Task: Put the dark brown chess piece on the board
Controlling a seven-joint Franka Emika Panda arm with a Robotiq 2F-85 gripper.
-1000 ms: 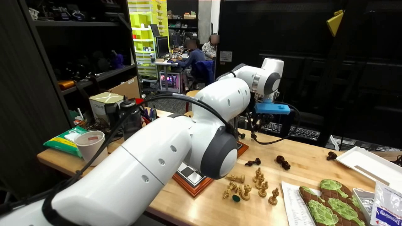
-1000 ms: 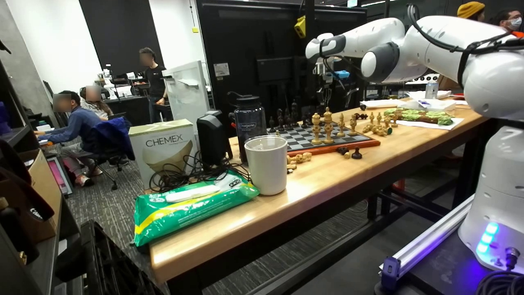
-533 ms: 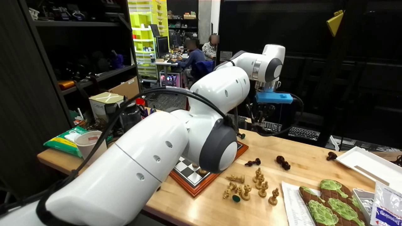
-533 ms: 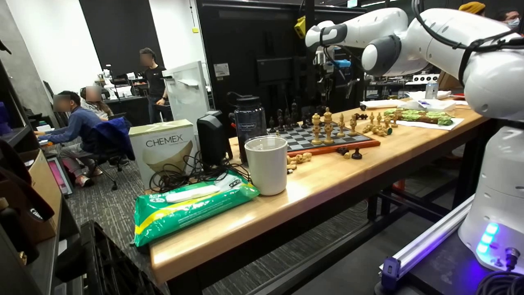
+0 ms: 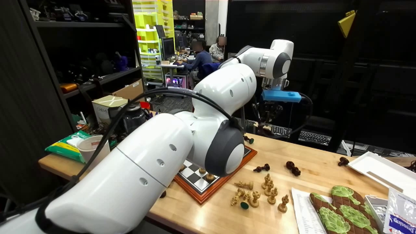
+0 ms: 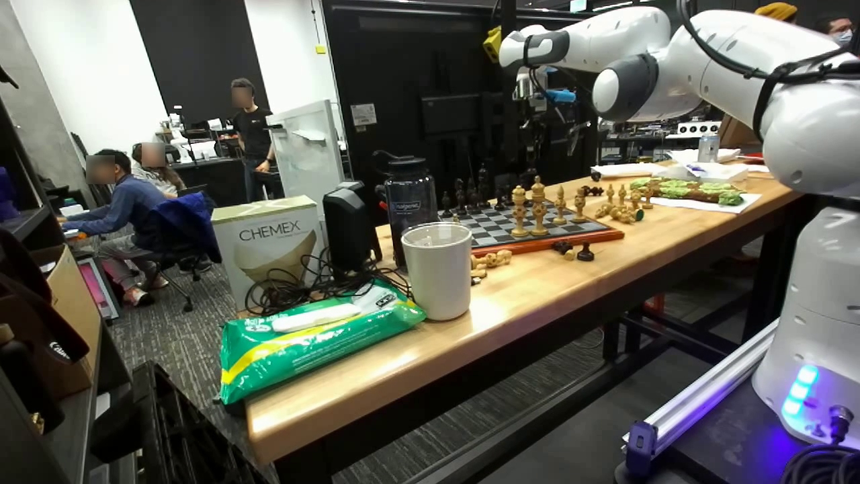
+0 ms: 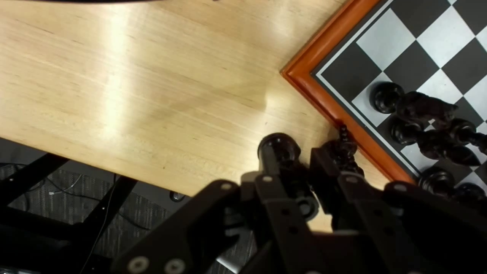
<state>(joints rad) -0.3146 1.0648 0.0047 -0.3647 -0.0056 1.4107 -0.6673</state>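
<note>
The board (image 5: 200, 197) is checkered with a reddish-brown frame. It shows in both exterior views (image 6: 578, 240) and at the right of the wrist view (image 7: 315, 57). My gripper (image 5: 266, 126) is raised past the board's far corner, above the table; it also shows in an exterior view (image 6: 534, 154). In the wrist view my gripper (image 7: 293, 163) is shut on a dark brown chess piece (image 7: 285, 150), with its rounded end beyond the fingertips. Its lower part is partly hidden by the fingers (image 7: 321, 167). Another dark piece (image 7: 344, 152) lies against the board's frame.
Dark pieces (image 7: 426, 108) crowd the board's near squares in the wrist view. Light pieces (image 6: 537, 208) stand on it too. Loose dark pieces (image 5: 293, 168) and several light pieces (image 5: 255, 199) are on the table. A white tray (image 5: 380, 172) and mitts (image 5: 344, 211) are at the right.
The arm and gripper have risen well above the table, most in the first half second, then moved slightly left in an exterior view. Pieces on the table and board have not visibly moved.
</note>
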